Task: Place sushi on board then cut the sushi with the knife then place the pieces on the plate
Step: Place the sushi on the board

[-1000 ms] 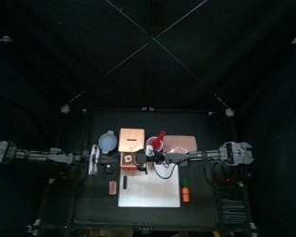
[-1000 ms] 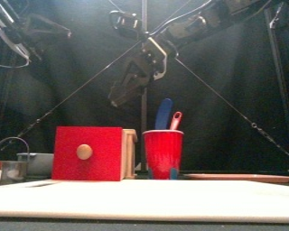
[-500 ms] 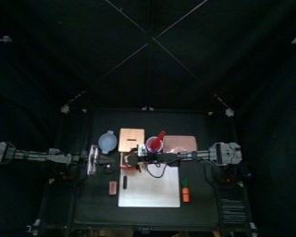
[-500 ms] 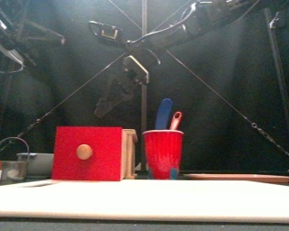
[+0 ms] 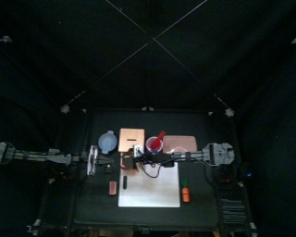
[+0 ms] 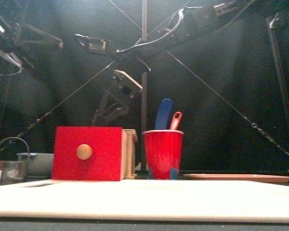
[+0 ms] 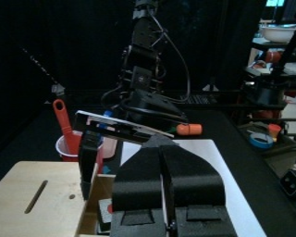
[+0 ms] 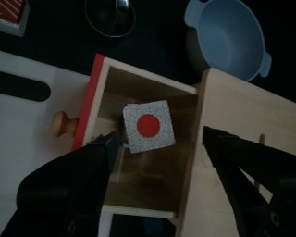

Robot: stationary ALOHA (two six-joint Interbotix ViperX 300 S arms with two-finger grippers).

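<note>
Top view: left arm comes in from the left and is held up at the table's left side, near the wooden box. Left wrist view has the left gripper point(image 7: 166, 153) with its jaws pressed together, only a thin seam between them and nothing in it. Blue-grey bowl point(image 5: 107, 141) is on the far left of the table, just left of the wooden box point(image 5: 130, 139). The box's drawer is pulled out toward the near side, red drawer front point(image 6: 88, 153) and its round knob facing front. Sushi point(image 8: 147, 127) lies inside the open drawer, not on the board, showing a white face with a red dot. Right arm reaches in from the right, past the middle, and hangs over the drawer. Right gripper point(image 8: 165, 139) has its jaws spread wide, one tip on each side of the sushi, gripping nothing; can't tell if a tip touches it. White cutting board point(image 5: 151, 190) lies on the near side of the box, nothing on its middle. Red cup point(image 6: 163, 152) stands just right of the box, with the blue knife point(image 6: 164, 113) and red knife point(image 6: 175, 120) standing in it, handles up. Pink tray point(image 5: 181, 143) lies flat, right of the cup. Small orange toy point(image 5: 184, 193) is at the board's right edge, near side.
</note>
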